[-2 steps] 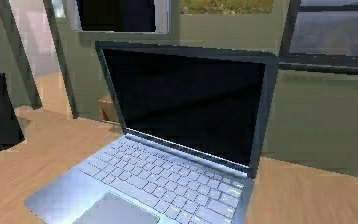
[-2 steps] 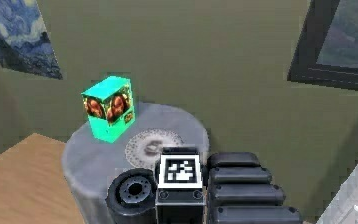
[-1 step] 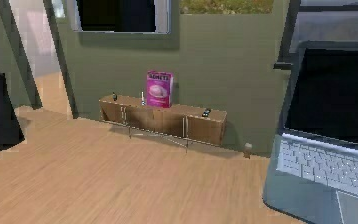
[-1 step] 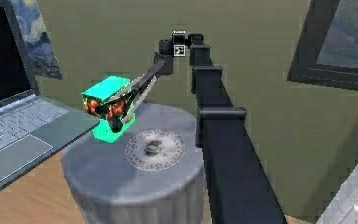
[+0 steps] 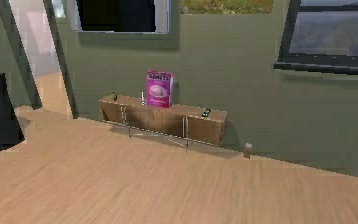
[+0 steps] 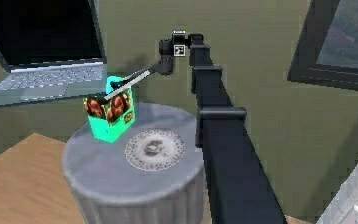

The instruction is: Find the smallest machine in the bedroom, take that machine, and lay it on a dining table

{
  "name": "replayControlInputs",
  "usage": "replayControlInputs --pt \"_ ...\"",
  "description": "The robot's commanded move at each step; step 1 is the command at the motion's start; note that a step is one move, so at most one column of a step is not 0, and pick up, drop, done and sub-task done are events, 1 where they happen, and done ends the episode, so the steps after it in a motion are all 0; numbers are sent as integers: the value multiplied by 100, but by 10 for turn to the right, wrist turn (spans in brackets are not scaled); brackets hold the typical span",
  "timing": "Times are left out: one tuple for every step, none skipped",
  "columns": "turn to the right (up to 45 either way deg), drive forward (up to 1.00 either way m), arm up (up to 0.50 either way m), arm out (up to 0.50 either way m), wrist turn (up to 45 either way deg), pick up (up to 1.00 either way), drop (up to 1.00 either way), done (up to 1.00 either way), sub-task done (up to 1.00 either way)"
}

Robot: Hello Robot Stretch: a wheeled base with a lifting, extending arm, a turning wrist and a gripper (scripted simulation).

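An open laptop (image 6: 42,62) with a dark screen and a grey keyboard shows at the arm side view's upper left; I cannot make out what it rests on. My arm (image 6: 219,120) rises from the bottom edge to the gripper (image 6: 122,90), whose thin fingers (image 6: 137,78) reach left to a green box (image 6: 112,108). That box stands on a round grey table (image 6: 97,175), close to the laptop's near corner. I cannot tell whether the gripper holds anything.
A round patterned disc (image 6: 155,150) lies on the grey table. In the forward view a low wooden sideboard (image 5: 165,120) stands against the green wall with a pink box (image 5: 159,89) and small dark items (image 5: 205,113). A screen (image 5: 117,15) hangs above it, a window (image 5: 327,35) is at right, a doorway (image 5: 37,50) at left.
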Motion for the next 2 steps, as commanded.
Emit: replayControlInputs --pt "0 0 0 0 420 0 0 0 0" --pt "0 0 -30 0 0 0 0 0 0"
